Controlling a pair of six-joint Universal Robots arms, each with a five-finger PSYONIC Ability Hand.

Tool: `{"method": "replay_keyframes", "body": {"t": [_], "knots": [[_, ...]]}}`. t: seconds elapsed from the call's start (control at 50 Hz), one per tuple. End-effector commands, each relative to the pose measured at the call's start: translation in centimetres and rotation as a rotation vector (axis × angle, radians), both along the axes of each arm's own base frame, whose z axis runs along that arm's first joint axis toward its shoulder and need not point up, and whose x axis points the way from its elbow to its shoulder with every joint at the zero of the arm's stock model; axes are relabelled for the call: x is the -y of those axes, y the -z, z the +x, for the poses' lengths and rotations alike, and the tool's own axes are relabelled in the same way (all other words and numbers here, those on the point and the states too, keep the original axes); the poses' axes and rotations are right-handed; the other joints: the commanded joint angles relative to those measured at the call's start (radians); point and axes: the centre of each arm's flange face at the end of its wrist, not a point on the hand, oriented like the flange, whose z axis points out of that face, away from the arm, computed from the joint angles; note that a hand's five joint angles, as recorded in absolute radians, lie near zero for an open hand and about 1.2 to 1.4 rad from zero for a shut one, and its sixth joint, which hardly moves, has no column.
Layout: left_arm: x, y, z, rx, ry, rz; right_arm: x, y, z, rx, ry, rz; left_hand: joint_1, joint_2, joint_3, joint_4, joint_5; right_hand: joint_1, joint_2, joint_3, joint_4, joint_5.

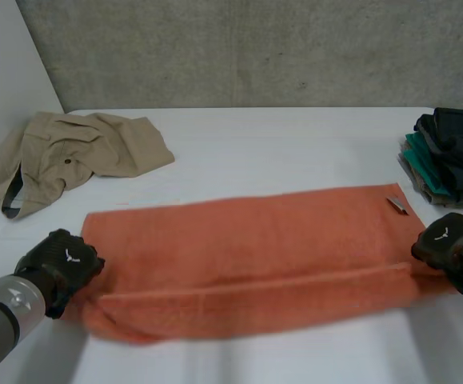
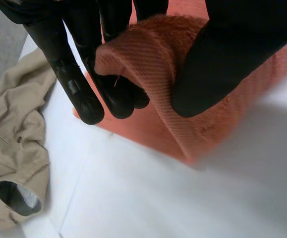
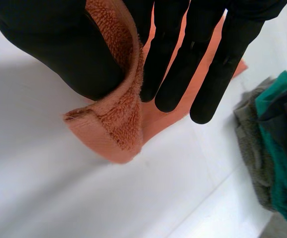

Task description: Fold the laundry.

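You've got a fuzzy orange terry towel [image 1: 247, 256] lying long across the white tabletop [image 1: 295, 144], with a soft lengthwise ridge near its front edge. Your left hand [image 2: 232, 54] pinches the towel's left end between thumb and fingers [image 2: 79, 84], and your right hand [image 3: 59, 49] pinches the right end the same way. A crumpled beige garment [image 1: 79, 156] lies far left, and a folded stack of dark, teal and grey clothes [image 1: 447, 160] sits just beyond the right hand
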Motion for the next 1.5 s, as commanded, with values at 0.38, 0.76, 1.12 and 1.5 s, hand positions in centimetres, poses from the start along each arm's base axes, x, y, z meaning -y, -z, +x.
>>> {"method": "replay_keyframes", "body": {"t": [0.38, 0.76, 1.12, 1.5], "knots": [[13.1, 3.1, -6.6, -0.108, -0.016, -0.391, 14.6, 4.9, 5.6, 0.201, -0.041, -0.513, 0.251, 0.195, 0.199, 0.194, 0.247, 0.254, 0.214, 0.203, 0.196, 0.196], [12.5, -0.1, -7.8, -0.300, -0.085, -0.434, 14.9, 4.1, 4.8, 0.475, 0.090, -0.470, -0.964, -1.020, -1.016, -1.021, -0.969, -0.968, -1.008, -1.019, -1.025, -1.026], [8.8, -1.0, -6.8, -0.478, -0.111, -0.361, 9.3, 4.9, -1.8, 0.514, 0.186, -0.117, -0.958, -1.014, -1.010, -1.015, -0.963, -0.638, -0.678, -0.689, -0.695, -0.696], [8.0, -2.4, -6.6, -0.520, -0.107, -0.376, 12.2, 5.2, -9.0, 0.277, 0.356, -0.283, -0.958, -1.014, -1.010, -1.015, -0.963, 0.254, 0.214, 0.203, 0.196, 0.196]]}}
